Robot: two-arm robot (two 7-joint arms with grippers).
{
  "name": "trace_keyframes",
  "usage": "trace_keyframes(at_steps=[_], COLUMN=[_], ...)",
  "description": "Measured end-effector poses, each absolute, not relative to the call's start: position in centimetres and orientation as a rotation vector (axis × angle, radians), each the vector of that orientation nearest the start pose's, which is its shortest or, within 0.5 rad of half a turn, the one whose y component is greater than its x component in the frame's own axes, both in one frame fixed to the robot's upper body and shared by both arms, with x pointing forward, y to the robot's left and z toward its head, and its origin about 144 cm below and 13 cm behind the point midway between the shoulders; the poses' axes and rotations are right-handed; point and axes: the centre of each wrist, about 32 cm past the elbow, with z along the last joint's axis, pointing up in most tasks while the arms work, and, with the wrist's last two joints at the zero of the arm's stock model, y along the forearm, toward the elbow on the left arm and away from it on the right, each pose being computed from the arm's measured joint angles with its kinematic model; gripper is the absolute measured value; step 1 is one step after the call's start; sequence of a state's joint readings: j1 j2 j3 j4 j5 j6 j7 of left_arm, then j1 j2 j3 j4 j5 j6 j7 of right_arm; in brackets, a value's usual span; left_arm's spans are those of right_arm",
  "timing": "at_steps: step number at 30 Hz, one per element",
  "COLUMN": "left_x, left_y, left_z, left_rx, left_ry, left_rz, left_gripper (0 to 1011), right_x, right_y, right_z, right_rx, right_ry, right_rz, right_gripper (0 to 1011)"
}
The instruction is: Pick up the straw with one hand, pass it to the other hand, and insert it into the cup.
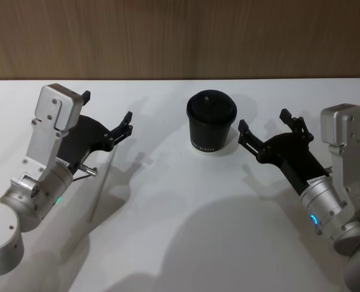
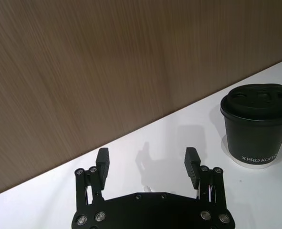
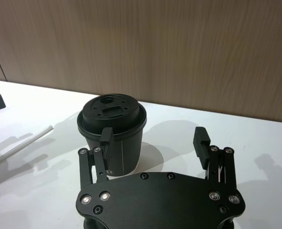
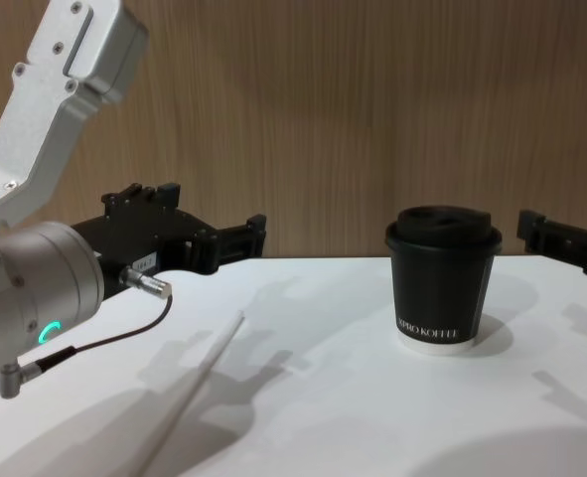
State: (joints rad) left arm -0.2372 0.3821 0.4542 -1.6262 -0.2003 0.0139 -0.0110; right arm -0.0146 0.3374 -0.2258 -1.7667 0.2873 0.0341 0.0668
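Note:
The white straw (image 1: 102, 188) lies flat on the white table (image 1: 186, 243), in front of my left gripper (image 1: 106, 108). That gripper, on the arm with the green ring, hovers open above the straw's far end and holds nothing. The black lidded cup (image 1: 211, 121) stands upright at the middle back. To its right my right gripper (image 1: 264, 121), on the arm with the bluish ring, is open, empty and pointed at the cup. In the right wrist view the cup (image 3: 113, 129) sits just ahead of the open fingers (image 3: 200, 138), with the straw (image 3: 21, 145) off to its left. In the chest view the straw (image 4: 199, 383) runs toward me.
A wooden wall (image 1: 180, 36) closes off the back of the table. A thin dark cable with a metal plug (image 4: 144, 281) hangs from the left wrist, above the straw. Bare table lies between the straw and the cup (image 4: 442, 283).

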Motion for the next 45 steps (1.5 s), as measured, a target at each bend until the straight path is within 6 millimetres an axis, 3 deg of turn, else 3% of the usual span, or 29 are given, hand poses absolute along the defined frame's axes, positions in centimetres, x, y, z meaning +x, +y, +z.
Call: trace_keyframes(at_steps=[45], left_x=[49.20], left_y=[19.84], left_z=[120.44], left_rx=[0.061], left_ry=[-0.268], left_rz=[1.124], left_gripper=[1003], right_x=[44.33], right_y=[-23.71], right_z=[118.87], right_rx=[0.026], right_ry=[-0.075], right_rz=[-1.230], right_gripper=[1001])
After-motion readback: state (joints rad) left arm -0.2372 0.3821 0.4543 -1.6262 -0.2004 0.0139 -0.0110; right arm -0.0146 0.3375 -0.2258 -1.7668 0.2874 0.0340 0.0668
